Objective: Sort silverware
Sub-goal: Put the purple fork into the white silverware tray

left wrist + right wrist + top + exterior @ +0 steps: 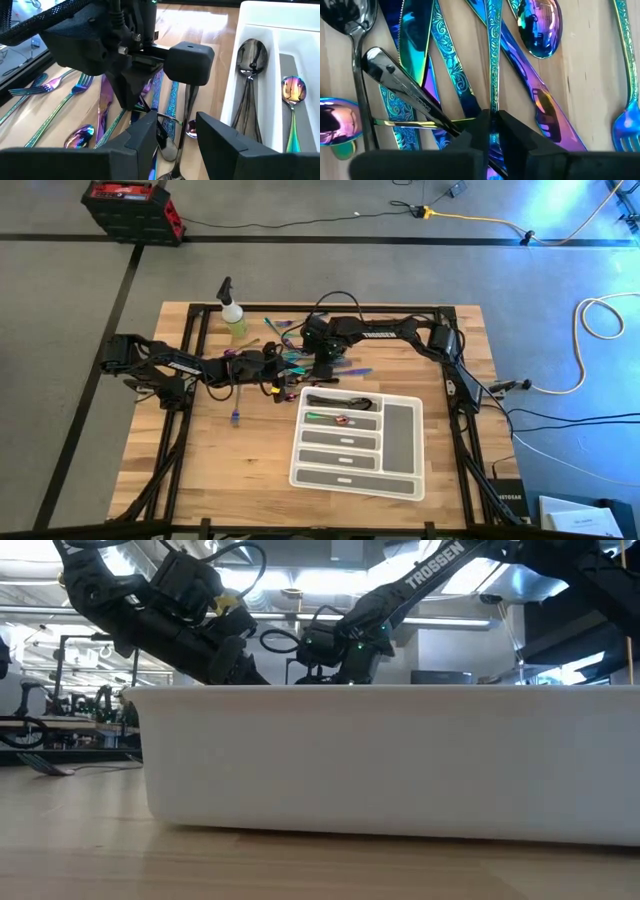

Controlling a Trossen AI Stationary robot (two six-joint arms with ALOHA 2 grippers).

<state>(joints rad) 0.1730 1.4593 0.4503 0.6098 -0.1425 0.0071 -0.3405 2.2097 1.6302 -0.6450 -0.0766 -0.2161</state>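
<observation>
Right wrist view: the right gripper (492,131) has its dark fingers pressed almost together on a slim engraved handle in the silverware (470,60) pile, glossy and iridescent, on the wooden surface (585,95). Left gripper (175,135) fingers stand spread near the pile. Black spoons (250,75) lie in the white tray (400,480).

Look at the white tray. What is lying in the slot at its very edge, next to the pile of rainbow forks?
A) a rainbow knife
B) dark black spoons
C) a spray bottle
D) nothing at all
B: in the left wrist view, dark black spoons lie in the white tray's edge slot, with a rainbow spoon one slot over.
</observation>
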